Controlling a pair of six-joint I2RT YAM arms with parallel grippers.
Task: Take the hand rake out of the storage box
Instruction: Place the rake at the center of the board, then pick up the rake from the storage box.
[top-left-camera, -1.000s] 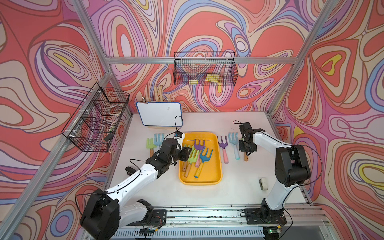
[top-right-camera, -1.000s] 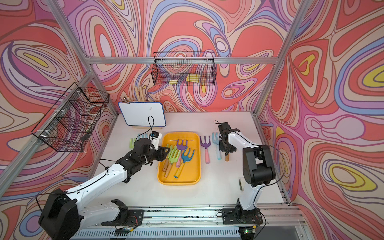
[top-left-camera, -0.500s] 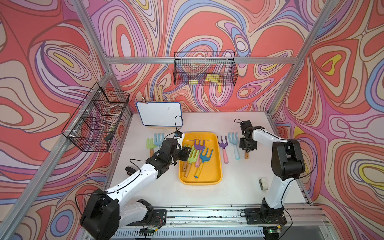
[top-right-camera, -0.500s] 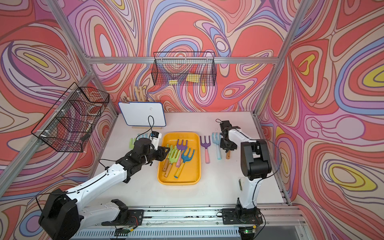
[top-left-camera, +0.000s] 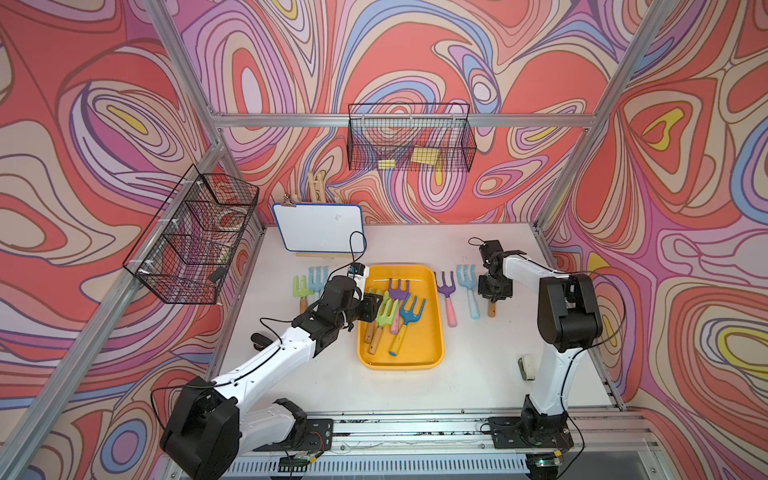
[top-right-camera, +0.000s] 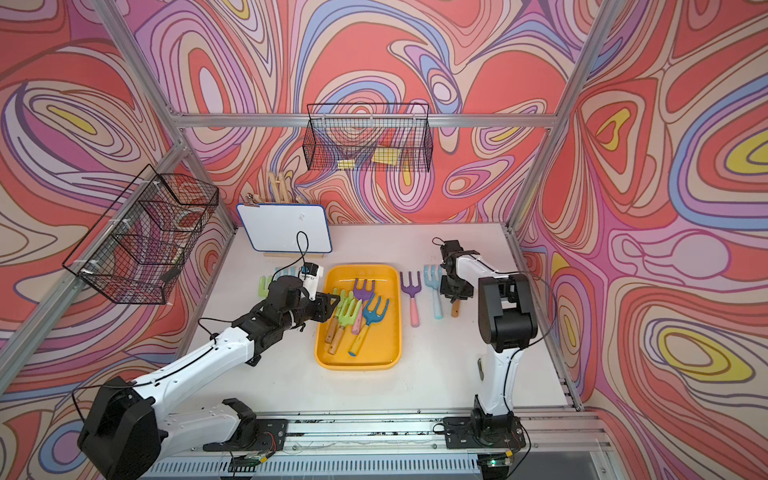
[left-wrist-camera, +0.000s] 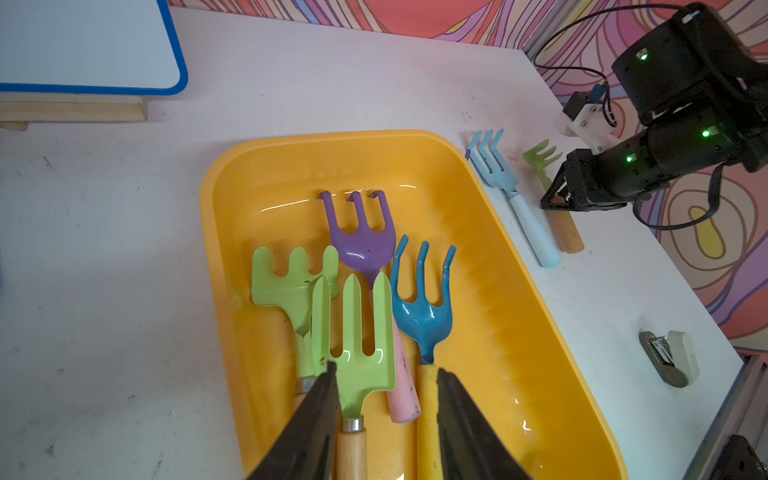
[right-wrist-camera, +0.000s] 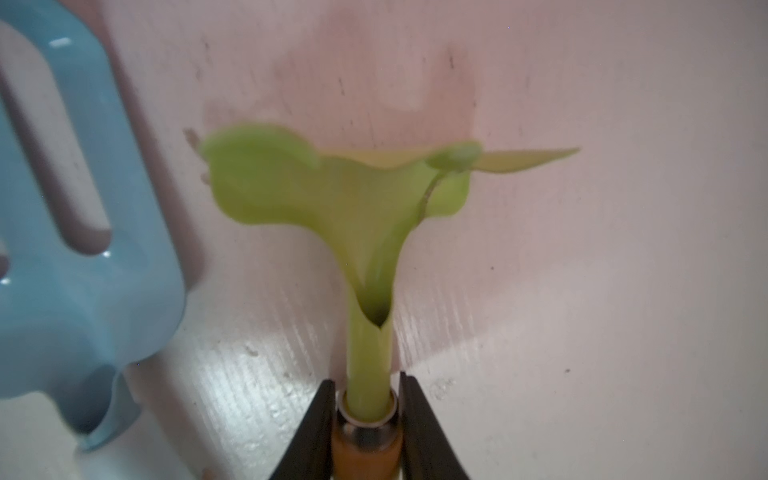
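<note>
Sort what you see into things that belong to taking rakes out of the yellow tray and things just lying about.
Job: yellow tray; four rakes inside; left gripper, open over them; right gripper, shut on a green rake.
Lying about: whiteboard; wire baskets; small white object; loose rakes on the table.

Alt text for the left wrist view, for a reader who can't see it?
The left hand hangs open over the yellow storage box, fingers either side of a green hand rake; a second green rake, a purple rake and a blue rake lie beside it.
</note>
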